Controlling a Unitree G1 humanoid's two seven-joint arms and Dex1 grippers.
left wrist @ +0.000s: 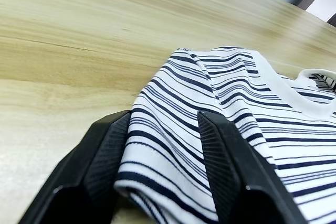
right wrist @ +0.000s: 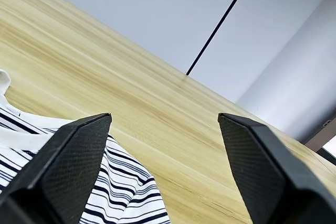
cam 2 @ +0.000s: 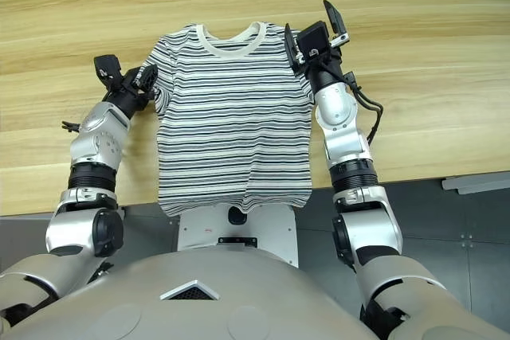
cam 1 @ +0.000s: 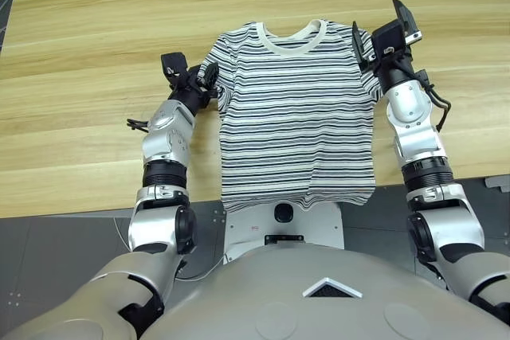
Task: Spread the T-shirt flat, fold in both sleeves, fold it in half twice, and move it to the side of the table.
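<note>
The striped T-shirt (cam 1: pixel 296 117) lies face up and spread flat on the wooden table (cam 1: pixel 96 53), collar away from the robot and hem drooping over the near edge. The left arm is stretched low along the shirt's left side, its left gripper (cam 1: pixel 199 77) down at the table surface with the 2 fingers (left wrist: pixel 107 150) drawn in on the left sleeve, striped cloth bunched between them. The right arm reaches forward with its wrist cocked upward, so the right gripper (cam 1: pixel 381 28) hangs above the right sleeve with both fingers (right wrist: pixel 68 161) spread wide, gripping nothing.
</note>
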